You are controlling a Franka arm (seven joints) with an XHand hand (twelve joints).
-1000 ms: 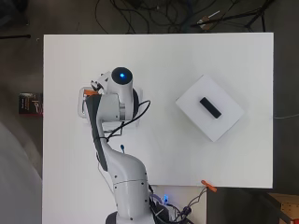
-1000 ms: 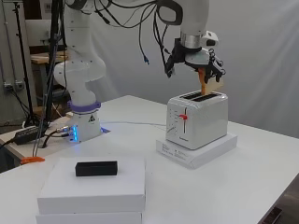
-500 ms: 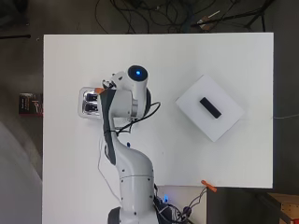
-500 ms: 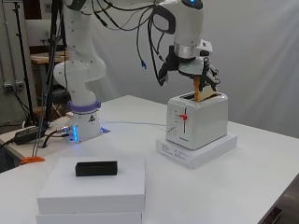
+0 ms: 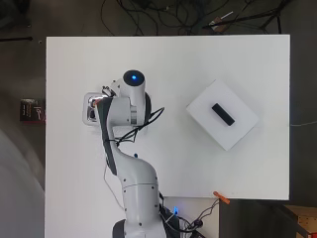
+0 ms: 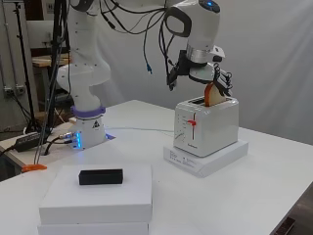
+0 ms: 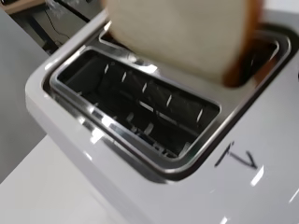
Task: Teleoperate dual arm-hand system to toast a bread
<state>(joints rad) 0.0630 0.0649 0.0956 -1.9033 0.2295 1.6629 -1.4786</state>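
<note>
A white toaster (image 6: 208, 127) with a red lever stands on a flat white base (image 6: 230, 152) on the table. A slice of bread (image 6: 213, 94) stands on edge with its lower end inside the far slot. My hand (image 6: 221, 78) hangs just above the toaster, its dark fingers opening at the slice's top. In the wrist view the bread (image 7: 187, 32) dips into one slot of the toaster (image 7: 93, 163), and the nearer slot (image 7: 140, 107) is empty. From overhead the arm hides most of the toaster (image 5: 89, 110).
A white box (image 5: 233, 134) carries a small black block (image 5: 223, 114) at the right of the table; in the side view the box (image 6: 95, 200) and block (image 6: 100, 176) lie in front. An orange clip (image 5: 221, 198) lies at the near edge beside cables.
The hand has come down over the toaster with the bread. The slice hung above the slots before and now has its lower end inside one slot.
</note>
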